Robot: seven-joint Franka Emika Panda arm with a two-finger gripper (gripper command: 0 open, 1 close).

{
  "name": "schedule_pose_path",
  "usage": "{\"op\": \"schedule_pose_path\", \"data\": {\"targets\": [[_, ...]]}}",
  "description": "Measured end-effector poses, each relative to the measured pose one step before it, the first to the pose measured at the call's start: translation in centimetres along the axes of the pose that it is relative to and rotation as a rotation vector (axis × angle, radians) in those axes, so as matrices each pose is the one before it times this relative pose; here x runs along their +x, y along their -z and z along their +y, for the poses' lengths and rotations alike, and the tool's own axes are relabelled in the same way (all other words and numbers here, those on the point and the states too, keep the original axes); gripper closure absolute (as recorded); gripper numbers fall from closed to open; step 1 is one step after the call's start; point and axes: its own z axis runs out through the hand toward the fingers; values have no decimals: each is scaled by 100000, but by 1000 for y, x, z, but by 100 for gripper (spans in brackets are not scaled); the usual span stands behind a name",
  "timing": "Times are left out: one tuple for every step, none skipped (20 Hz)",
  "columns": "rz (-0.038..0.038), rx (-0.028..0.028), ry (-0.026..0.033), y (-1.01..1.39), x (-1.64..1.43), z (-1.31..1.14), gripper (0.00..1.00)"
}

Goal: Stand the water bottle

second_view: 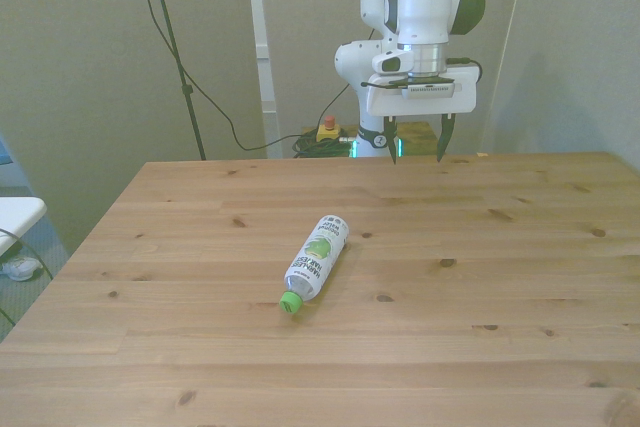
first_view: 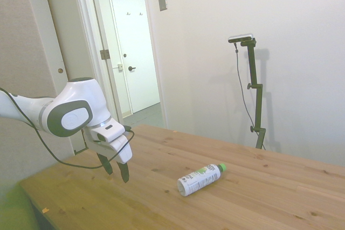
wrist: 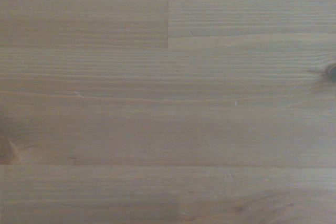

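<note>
The water bottle (first_view: 200, 179) (second_view: 316, 258) lies on its side near the middle of the wooden table (first_view: 161, 208) (second_view: 500, 327). It is slim, with a white and green label, and its green cap (second_view: 290, 302) points toward the near edge in the front view. My gripper (first_view: 116, 168) (second_view: 417, 149) hangs open and empty above the far part of the table, well apart from the bottle. In the side view it sits to the left of the bottle. The wrist view holds only bare wood (wrist: 168, 108).
A door and doorway (first_view: 132, 52) stand behind the table in the side view. Cables and a red button (second_view: 327, 130) lie on a raised stand behind the table's far edge.
</note>
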Motion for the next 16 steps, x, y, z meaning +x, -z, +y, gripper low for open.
{"op": "schedule_pose_path", "data": {"targets": [[-34, 4, 105, -17, 6, 0, 0], [-52, 229, 622, -5, 16, -20, 0], [317, 389, 170, 43, 22, -132, 0], [354, 429, -15, 108, 125, -149, 0], [538, 659, -175, 216, 266, -213, 0], [756, 896, -516, 354, 489, -198, 0], [978, 1066, -935, 432, 738, -152, 0], [1133, 934, -996, 546, 966, -192, 0], [1123, 850, -1186, 523, 1111, -214, 0], [1055, 734, -1253, 430, 1247, -280, 0], [1907, 390, -765, 349, 1487, -324, 0], [2516, 677, -927, 220, 1666, -378, 0], [1145, 330, -1356, -29, 1672, -347, 0], [1344, 183, -1223, -123, 1717, -366, 0], [1282, 88, -1097, -230, 1761, -406, 0], [672, 61, -1384, -353, 1594, -409, 0]]}}
